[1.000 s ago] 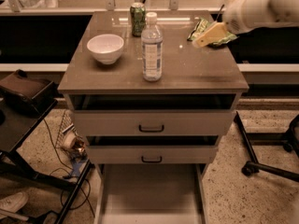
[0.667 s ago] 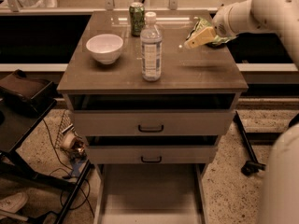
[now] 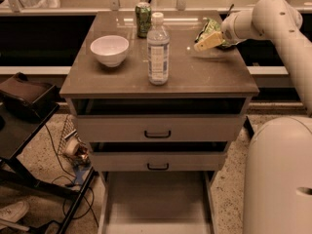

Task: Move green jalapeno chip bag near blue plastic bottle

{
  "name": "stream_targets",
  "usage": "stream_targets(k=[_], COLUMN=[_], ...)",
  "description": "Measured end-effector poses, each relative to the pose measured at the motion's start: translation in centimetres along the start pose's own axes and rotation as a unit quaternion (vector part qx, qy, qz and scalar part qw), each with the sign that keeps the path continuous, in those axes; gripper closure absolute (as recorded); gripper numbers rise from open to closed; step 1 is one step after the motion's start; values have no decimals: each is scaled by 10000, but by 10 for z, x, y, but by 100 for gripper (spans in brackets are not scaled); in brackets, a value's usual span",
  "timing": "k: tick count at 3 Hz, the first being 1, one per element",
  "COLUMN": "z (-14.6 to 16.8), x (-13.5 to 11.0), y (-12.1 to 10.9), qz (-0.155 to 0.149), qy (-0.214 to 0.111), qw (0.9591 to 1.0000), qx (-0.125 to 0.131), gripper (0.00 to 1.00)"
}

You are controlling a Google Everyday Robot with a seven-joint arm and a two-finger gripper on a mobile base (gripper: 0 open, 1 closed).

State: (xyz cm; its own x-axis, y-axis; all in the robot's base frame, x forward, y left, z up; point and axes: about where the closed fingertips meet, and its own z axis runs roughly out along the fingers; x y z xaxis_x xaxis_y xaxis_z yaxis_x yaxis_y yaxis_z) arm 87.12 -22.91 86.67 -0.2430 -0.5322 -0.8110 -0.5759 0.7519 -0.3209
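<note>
Camera view looks down on a brown counter (image 3: 204,77) with the gripper (image 3: 205,43) reaching in from the right, low over the surface near the back right corner. The green jalapeno chip bag (image 3: 210,27) lies crumpled right at the gripper, a little nearer the back edge. The gripper is open and has not closed on the bag.

The blue plastic bottle (image 3: 158,50) stands upright near the middle of the counter, closer to the front edge, with bare surface between it and the bag. A white bowl (image 3: 109,50) sits toward the left edge, and a green can (image 3: 143,18) stands at the back edge, just behind the bottle.

The step in hand looks like reaching to grasp the bag, to carry or slide it left and forward toward the bottle. To do it well, the hold on the foil should be sure first, since a crumpled bag can slip. The path should stay on the bottle's right side and stop just beside it, short of contact. The bottle is tall and narrow and would likely tip if knocked.
</note>
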Motion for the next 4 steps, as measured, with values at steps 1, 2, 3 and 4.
stream_targets(k=[1, 2, 3, 4], z=[1, 17, 20, 27], x=[0, 1, -3, 12], y=[1, -13, -30, -30], qz=[8, 411, 701, 1036], qy=[6, 141, 287, 609], qw=[10000, 9988, 9962, 9917], qx=[-5, 226, 434, 459], gripper=[0, 0, 0, 18])
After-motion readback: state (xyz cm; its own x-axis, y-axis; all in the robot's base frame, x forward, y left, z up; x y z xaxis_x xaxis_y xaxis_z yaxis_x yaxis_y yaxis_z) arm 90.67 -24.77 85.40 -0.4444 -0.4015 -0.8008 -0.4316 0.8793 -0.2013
